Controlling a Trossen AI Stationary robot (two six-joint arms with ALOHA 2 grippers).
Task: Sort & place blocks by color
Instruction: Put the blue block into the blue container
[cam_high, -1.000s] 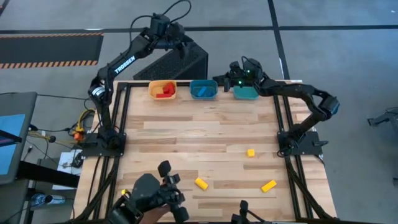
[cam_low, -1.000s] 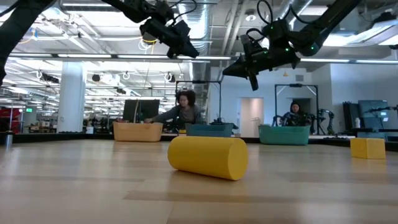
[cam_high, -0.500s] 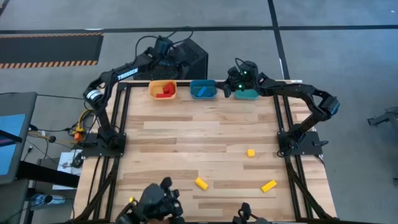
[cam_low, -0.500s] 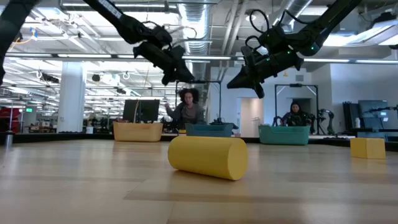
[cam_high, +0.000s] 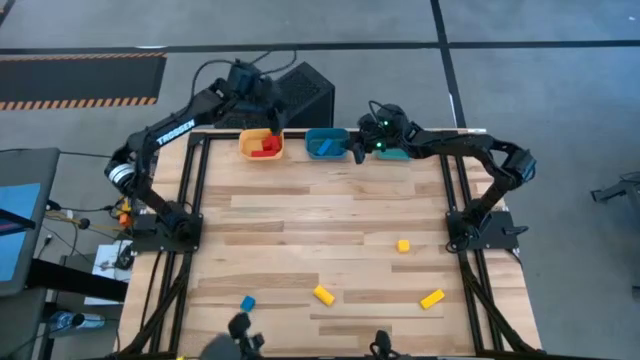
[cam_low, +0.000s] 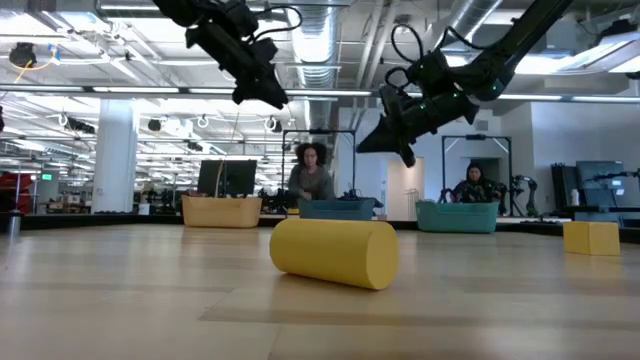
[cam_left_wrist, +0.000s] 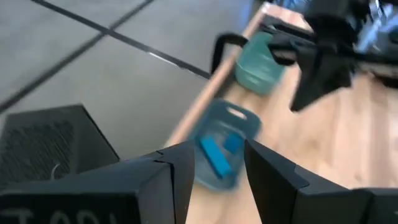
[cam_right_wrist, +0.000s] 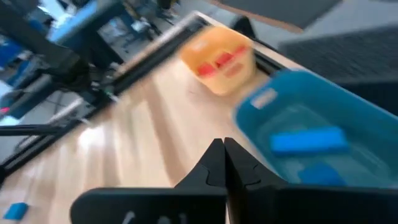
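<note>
Blurring smears both wrist views. Left gripper (cam_high: 262, 98), jaws parted and empty, hangs at upper left over the orange bin (cam_high: 262, 145); right gripper (cam_high: 362, 140), jaws clenched empty, sits between blue bin (cam_high: 326, 143) and teal bin (cam_high: 395, 150). Yellow blocks (cam_high: 323, 294) and a blue block (cam_high: 247, 302) lie low on the wooden surface (cam_high: 320, 220).

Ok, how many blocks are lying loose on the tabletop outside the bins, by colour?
Yellow blocks: 3
Blue block: 1
Red blocks: 0 loose; those in view lie in the orange bin
Total loose: 4
</note>
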